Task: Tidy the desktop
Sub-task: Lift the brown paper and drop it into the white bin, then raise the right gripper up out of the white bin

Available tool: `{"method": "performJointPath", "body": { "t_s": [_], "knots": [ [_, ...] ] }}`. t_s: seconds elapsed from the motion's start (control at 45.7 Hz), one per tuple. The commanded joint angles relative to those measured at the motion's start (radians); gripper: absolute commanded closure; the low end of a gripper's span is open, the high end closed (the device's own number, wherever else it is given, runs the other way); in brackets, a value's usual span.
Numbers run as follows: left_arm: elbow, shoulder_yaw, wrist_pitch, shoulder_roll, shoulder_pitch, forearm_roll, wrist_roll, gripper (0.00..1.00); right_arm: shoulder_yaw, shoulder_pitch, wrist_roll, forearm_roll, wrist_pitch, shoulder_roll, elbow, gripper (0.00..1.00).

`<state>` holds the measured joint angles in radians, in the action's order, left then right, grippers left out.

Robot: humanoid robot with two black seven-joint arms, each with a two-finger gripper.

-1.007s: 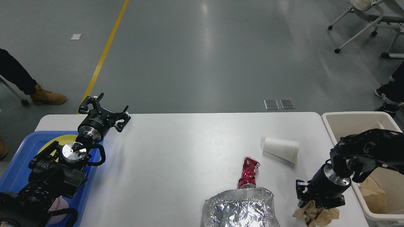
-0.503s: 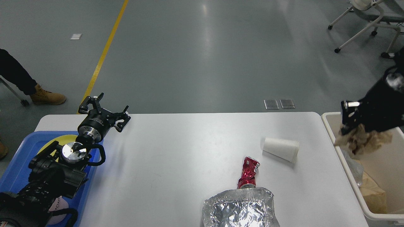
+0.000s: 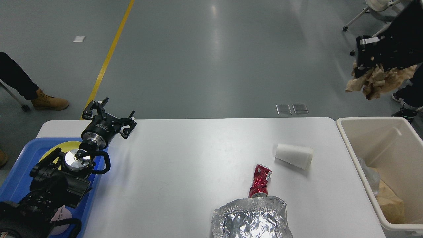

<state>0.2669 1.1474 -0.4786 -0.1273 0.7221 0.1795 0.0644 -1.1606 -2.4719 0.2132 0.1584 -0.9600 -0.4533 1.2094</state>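
The right tool (image 3: 363, 67) pinches crumpled brown paper (image 3: 376, 81) high above the desktop — let go here, it likely lands there, not in the beige bin — while the left tool (image 3: 109, 115) sits spread.

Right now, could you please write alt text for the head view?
The right end effector holds crumpled brown paper high above the desktop, not over the beige plastic bin. On the white rectangular desktop lie a white paper cup, a crushed red can and crumpled foil.

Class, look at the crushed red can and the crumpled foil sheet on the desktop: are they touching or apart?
Cannot tell. In the head view the crushed red can's lower end meets the foil sheet's top edge, with no gap showing, but overlap alone could give that look.
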Motion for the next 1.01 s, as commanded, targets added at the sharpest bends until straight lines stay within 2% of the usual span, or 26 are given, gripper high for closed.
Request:
{"method": "performJointPath", "body": {
  "t_s": [0.0,0.175,0.372,0.482,0.503,0.613,0.722,0.788,0.985],
  "knots": [
    [0.0,0.0,0.0,0.0,0.0,0.0,0.0,0.04,-0.007,0.011,0.002,0.02,0.0,-0.002,-0.016,1.0],
    [0.0,0.0,0.0,0.0,0.0,0.0,0.0,0.04,-0.094,0.134,0.002,0.151,0.0,-0.044,-0.145,1.0],
    [0.0,0.0,0.0,0.0,0.0,0.0,0.0,0.04,-0.142,0.485,0.002,0.3,0.001,-0.133,-0.358,1.0],
    [0.0,0.0,0.0,0.0,0.0,0.0,0.0,0.04,-0.137,0.718,0.002,0.306,0.196,-0.13,-0.461,1.0],
    [0.0,0.0,0.0,0.0,0.0,0.0,0.0,0.04,-0.134,0.81,0.002,0.305,0.278,-0.131,-0.487,1.0],
    [0.0,0.0,0.0,0.0,0.0,0.0,0.0,0.04,-0.111,1.022,0.002,0.302,0.512,-0.12,-0.528,1.0],
    [0.0,0.0,0.0,0.0,0.0,0.0,0.0,0.04,-0.07,1.224,0.002,0.302,0.685,-0.076,-0.563,1.0],
    [0.0,0.0,0.0,0.0,0.0,0.0,0.0,0.04,-0.056,1.355,0.0,0.302,0.745,-0.035,-0.632,1.0],
    [0.0,0.0,0.0,0.0,0.0,0.0,0.0,0.04,0.062,1.623,0.0,0.302,0.767,0.045,-0.847,1.0]
  ]
}}
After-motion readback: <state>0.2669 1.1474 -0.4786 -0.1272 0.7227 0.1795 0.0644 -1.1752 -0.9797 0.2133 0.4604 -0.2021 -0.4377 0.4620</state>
